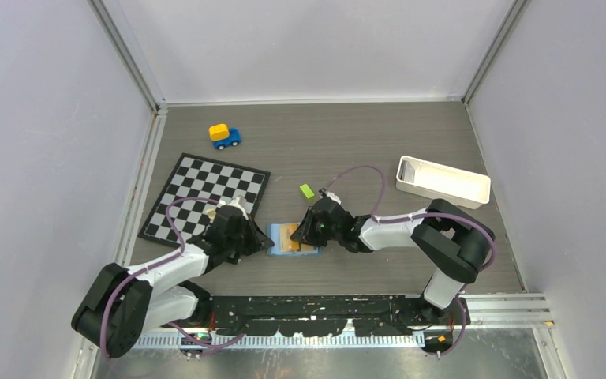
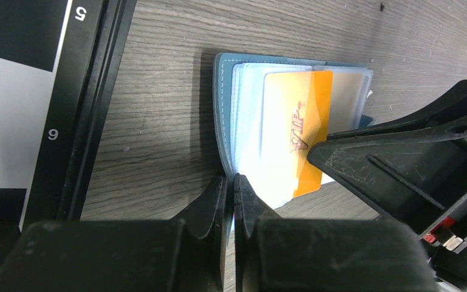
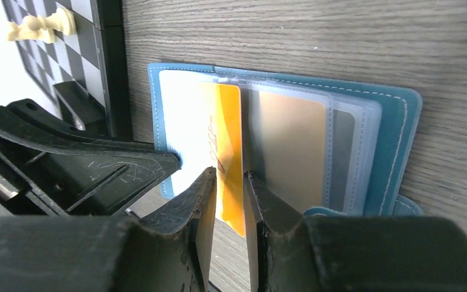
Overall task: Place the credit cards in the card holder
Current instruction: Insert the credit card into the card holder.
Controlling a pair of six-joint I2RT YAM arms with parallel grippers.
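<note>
Right pincer (image 3: 230,182) opens at the orange credit card (image 3: 230,121) over the open card holder (image 3: 395,115); left pincer (image 2: 231,194), nearly closed, clamps that holder's edge on the counter (image 2: 158,91)

Table (image 1: 347,134): chessboard (image 1: 205,197), toy car (image 1: 225,136), tray (image 1: 442,190), grn block (image 1: 307,190), card holder (image 1: 273,239).

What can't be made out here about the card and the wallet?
Top external: the left gripper and right gripper cover part of the card holder; its slots are too small to see.
Left wrist: the right gripper hides part of the print on the orange card.
Right wrist: the right gripper hides the card's near edge.
</note>
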